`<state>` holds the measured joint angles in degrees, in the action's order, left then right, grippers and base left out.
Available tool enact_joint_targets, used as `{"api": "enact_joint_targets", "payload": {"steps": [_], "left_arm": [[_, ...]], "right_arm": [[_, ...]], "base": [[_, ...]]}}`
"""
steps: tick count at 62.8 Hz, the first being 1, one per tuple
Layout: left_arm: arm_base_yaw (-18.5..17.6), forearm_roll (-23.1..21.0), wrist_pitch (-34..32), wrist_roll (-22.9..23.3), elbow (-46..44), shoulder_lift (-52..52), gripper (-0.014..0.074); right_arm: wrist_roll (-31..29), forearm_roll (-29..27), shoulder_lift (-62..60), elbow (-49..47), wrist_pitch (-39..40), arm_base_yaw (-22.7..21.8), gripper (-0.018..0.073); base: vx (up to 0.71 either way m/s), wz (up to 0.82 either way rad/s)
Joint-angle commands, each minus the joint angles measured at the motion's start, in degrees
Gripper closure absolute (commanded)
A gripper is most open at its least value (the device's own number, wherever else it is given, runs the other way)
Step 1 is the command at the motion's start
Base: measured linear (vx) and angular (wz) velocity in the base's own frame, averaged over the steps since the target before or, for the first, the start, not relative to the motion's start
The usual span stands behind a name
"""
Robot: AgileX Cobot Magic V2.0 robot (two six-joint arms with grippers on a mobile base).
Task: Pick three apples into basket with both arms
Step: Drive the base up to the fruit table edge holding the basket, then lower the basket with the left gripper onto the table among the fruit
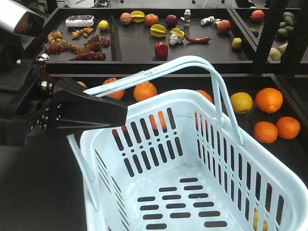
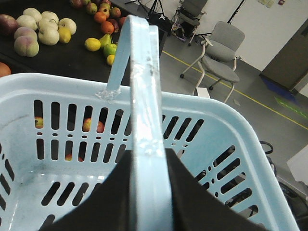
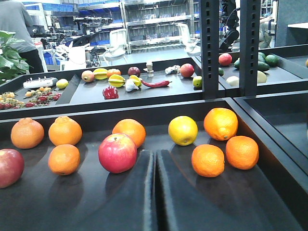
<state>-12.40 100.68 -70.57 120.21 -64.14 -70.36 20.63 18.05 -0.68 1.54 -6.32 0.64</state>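
**Black wedge-shaped left gripper clamped on the basket's handles**

Its jaws sit one on each side of the two thin hoop handles of the pale blue slotted plastic basket, closed tight on them where the hoops lie pressed together; in the exterior view this gripper stands at 9 o'clock of the basket, which fills the frame from about 3 to 7 o'clock, in front of the black worktop with its raised rims.

The black right gripper hangs low over the same worktop; its jaws are narrow, drawn to a thin seam, with nothing between them; a round red apple with a yellowish flush rests on the worktop just beside the tips, at 10 o'clock; a second apple lies at 9 o'clock, well apart, cut by the frame's left edge; both are on the worktop, not in the basket.

Round orange citrus fruits lie around them, the nearest pair at 3 o'clock of the tips; a yellow round fruit sits at 1 o'clock.

Through the basket's slots the left wrist view shows a red-and-yellow fruit, too hidden to tell whether it is the third apple.
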Motion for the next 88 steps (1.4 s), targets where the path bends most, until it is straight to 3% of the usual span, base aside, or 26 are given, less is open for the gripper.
{"api": "enact_joint_targets", "payload": {"steps": [1,20,39,44,53,65,76,88], "left_arm": [[-0.25,0.53,-6.48,0.12,-1.37,1.49,0.0602],[-0.25,0.39,-5.43,0.74,-1.37,1.49,0.0602],[-0.25,0.88,3.99,0.10,-1.37,1.10,0.0602],[-0.25,1.23,7.27,-1.84,-1.53,-0.22,0.0602],[-0.25,1.23,8.81,-2.83,-4.42,-4.89,0.0602],[-0.25,1.23,6.35,-5.88,-13.05,-13.69,0.0602],[-0.25,1.23,-7.58,-6.94,-23.19,-24.03,0.0602],[-0.25,1.30,-7.88,-7.24,-30.67,-33.98,0.0602]], "right_arm": [[-0.51,0.71,-0.67,0.83,4.11,-0.14,0.0564],[-0.51,0.71,-0.67,0.83,4.11,-0.14,0.0564],[-0.51,0.71,-0.67,0.83,4.11,-0.14,0.0564],[-0.51,0.71,-0.67,0.83,4.11,-0.14,0.0564],[-0.51,0.71,-0.67,0.83,4.11,-0.14,0.0564],[-0.51,0.71,-0.67,0.83,4.11,-0.14,0.0564],[-0.51,0.71,-0.67,0.83,4.11,-0.14,0.0564],[-0.51,0.71,-0.67,0.83,4.11,-0.14,0.0564]], "base": [[0.00,0.00],[0.00,0.00],[0.00,0.00],[0.00,0.00],[0.00,0.00],[0.00,0.00],[0.00,0.00],[0.00,0.00]]}}
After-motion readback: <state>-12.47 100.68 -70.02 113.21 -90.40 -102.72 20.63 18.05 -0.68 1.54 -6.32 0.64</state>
